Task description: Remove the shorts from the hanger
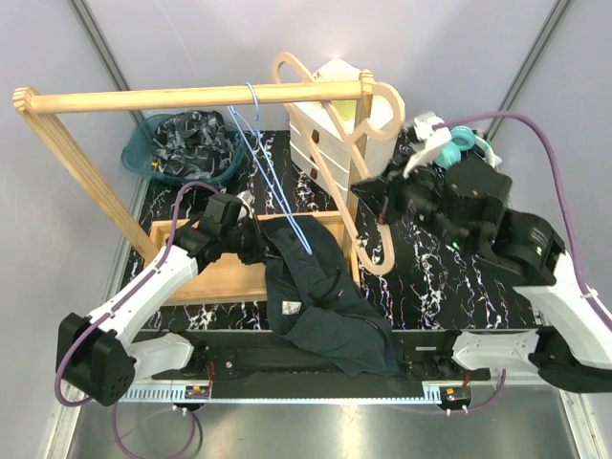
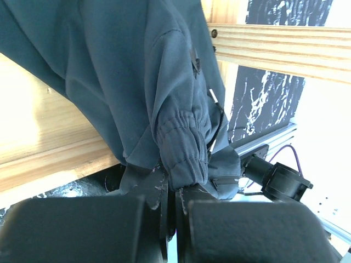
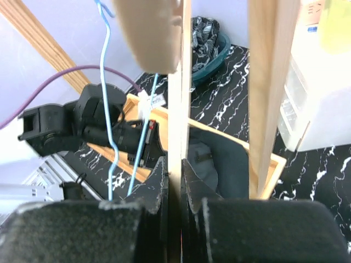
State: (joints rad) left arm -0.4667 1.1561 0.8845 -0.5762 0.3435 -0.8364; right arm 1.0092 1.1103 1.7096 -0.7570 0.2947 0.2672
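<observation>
Since everything hinges on that one pinch, we'll start there. The left gripper (image 2: pixel 174 193) is clamped tight on a gathered fold of the dark navy shorts (image 2: pixel 137 82), with barely a gap between the jaws. The right gripper (image 3: pixel 175 175) is closed on the slim bar of the pale wooden hanger (image 3: pixel 180 109), not on the thin blue wire hanger (image 1: pixel 298 234).

The shorts lie slumped over the base frame of the wooden clothes rack (image 1: pixel 191 96), spilling toward the near edge. The wire's low end hangs free above them.

Our worry is that the fold might just slip out.
</observation>
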